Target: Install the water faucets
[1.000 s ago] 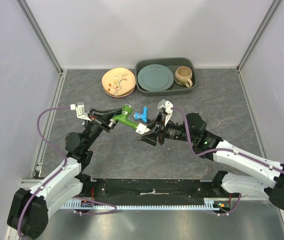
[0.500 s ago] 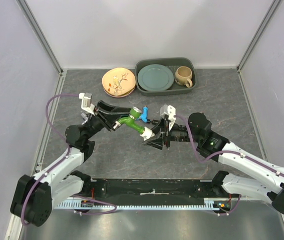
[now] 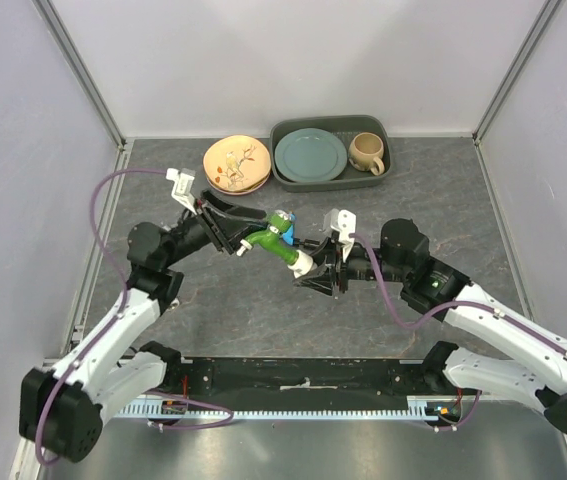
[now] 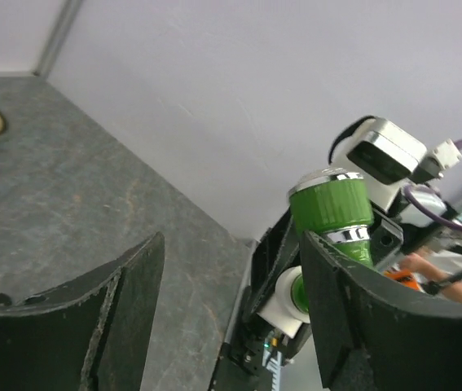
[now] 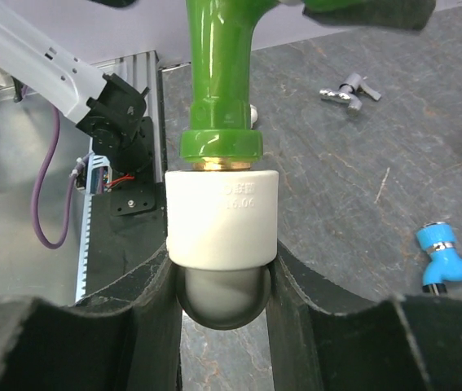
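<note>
The bright green water faucet (image 5: 214, 73) stands screwed by its brass thread into a white elbow fitting (image 5: 222, 220), and my right gripper (image 5: 221, 285) is shut on that fitting. From above, the green faucet (image 3: 275, 245) hangs over the middle of the table between the two arms. My left gripper (image 3: 258, 232) is open around the faucet's head; in its wrist view the green cap (image 4: 332, 204) sits just past the right finger (image 4: 377, 326), with a wide gap to the other finger. The light blue water faucet (image 5: 451, 252) lies loose on the table.
A small grey metal piece (image 5: 349, 88) lies on the table beyond the faucet. At the back stand a stack of patterned plates (image 3: 236, 165) and a dark tray (image 3: 281, 172) holding a teal plate (image 3: 311, 155) and a mug (image 3: 367, 152).
My left gripper, shut on the green faucet a second ago, has opened and let go. The right gripper has carried fitting and faucet slightly right.
</note>
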Controlling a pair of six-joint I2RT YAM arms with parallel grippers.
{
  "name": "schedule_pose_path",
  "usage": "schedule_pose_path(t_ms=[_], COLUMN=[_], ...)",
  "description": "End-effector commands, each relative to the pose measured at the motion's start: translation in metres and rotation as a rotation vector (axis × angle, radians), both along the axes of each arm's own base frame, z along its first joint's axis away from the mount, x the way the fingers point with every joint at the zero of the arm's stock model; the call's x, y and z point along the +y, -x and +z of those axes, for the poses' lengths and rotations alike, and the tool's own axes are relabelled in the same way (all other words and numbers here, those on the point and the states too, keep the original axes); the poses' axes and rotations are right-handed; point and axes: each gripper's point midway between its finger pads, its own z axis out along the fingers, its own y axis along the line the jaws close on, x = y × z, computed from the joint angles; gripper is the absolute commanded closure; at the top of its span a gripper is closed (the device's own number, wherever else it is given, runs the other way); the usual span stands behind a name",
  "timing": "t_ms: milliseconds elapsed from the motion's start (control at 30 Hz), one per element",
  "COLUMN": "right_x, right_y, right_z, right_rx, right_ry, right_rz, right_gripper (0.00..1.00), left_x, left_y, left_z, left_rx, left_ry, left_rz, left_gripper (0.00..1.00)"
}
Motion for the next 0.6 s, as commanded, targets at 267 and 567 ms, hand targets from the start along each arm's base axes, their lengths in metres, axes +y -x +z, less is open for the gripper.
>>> schedule_pose_path(t_ms=[267, 567], right_x=[-0.015, -0.013], right_y=[0.003, -0.006], right_z=[0.028, 0.011], right_rx=[-0.145, -0.137], right_ry=[-0.054, -0.014], right_rz=[-0.015, -0.04], right_gripper=[1.0, 1.0], left_x=[0.063, 0.012], left_y=[-0.052, -0.016], left_z=[0.011, 0.049], left_rx=[-0.084, -0.001], left_ry=[-0.396, -0.17], left_rz=[0.494, 0.02], left_gripper=[0.24, 0.23])
